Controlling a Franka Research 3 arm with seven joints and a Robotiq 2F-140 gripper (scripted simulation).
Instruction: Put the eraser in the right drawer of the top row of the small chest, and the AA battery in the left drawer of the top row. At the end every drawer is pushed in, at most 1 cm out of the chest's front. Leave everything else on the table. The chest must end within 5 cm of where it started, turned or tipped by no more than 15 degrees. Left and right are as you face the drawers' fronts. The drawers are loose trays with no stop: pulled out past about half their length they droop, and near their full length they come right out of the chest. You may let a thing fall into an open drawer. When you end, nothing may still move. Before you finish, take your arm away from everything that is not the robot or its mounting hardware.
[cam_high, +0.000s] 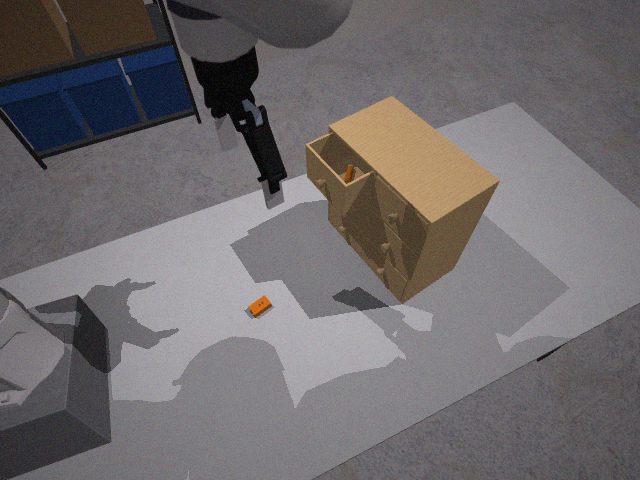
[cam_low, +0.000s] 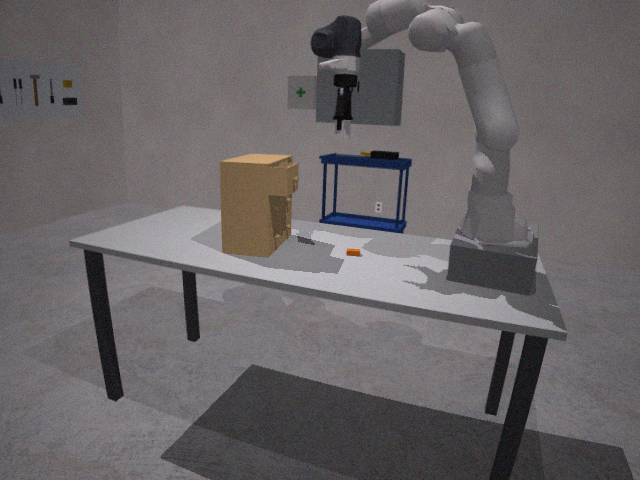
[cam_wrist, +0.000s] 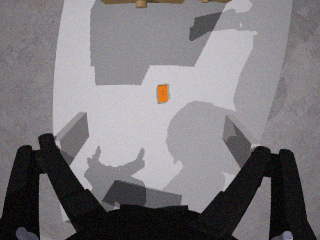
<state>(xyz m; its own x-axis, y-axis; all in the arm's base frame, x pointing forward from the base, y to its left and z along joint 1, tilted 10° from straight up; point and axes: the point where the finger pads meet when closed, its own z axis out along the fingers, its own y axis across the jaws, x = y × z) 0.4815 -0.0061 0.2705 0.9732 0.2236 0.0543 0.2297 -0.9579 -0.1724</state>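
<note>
Your gripper (cam_high: 250, 166) (cam_low: 342, 129) (cam_wrist: 155, 126) is wide open, high over the table (cam_high: 206, 268) (cam_low: 403, 289) (cam_wrist: 120, 105), with nothing in it. The eraser (cam_high: 260, 305) (cam_low: 353, 252) (cam_wrist: 163, 93) lies on the table, in front of the chest (cam_high: 413, 155) (cam_low: 245, 206) (cam_wrist: 217, 1). The battery (cam_high: 349, 173) sits in the pulled-out top left drawer (cam_high: 321, 171) (cam_low: 289, 180) (cam_wrist: 120, 1).

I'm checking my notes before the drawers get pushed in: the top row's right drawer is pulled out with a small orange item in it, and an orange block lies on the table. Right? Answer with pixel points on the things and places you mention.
Not quite: the pulled-out drawer (cam_high: 330, 171) (cam_low: 289, 179) (cam_wrist: 120, 1) is the left one, facing the fronts, as the top view shows.
</note>
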